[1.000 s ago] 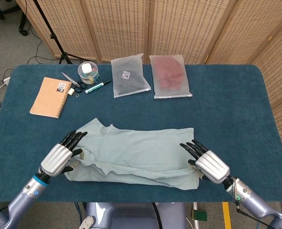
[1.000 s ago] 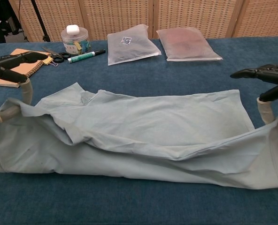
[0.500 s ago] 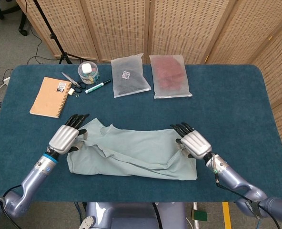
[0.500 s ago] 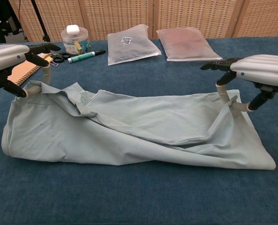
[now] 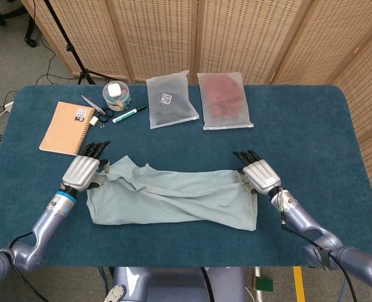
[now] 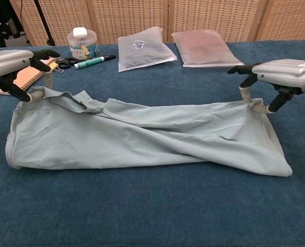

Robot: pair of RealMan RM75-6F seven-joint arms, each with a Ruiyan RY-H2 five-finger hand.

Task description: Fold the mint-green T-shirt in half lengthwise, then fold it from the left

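The mint-green T-shirt (image 5: 173,200) (image 6: 142,139) lies across the blue table, folded in half along its length, with loose wrinkles through the middle. My left hand (image 5: 84,170) (image 6: 11,64) pinches the shirt's far left corner just above the cloth. My right hand (image 5: 259,176) (image 6: 284,74) pinches the far right corner the same way. Both corners sit at the shirt's back edge, slightly lifted off the table.
At the back left lie a brown notebook (image 5: 65,128), scissors (image 5: 93,108), a clear jar (image 5: 116,95) and a green marker (image 5: 129,114). Two plastic bags stand further back: a dark one (image 5: 170,99) and a reddish one (image 5: 224,99). The table's front edge (image 5: 186,263) is near.
Both hands carried the shirt's near edge away from me and over to the far edge, laying the top layer down. The shirt now lies flatter and narrower.
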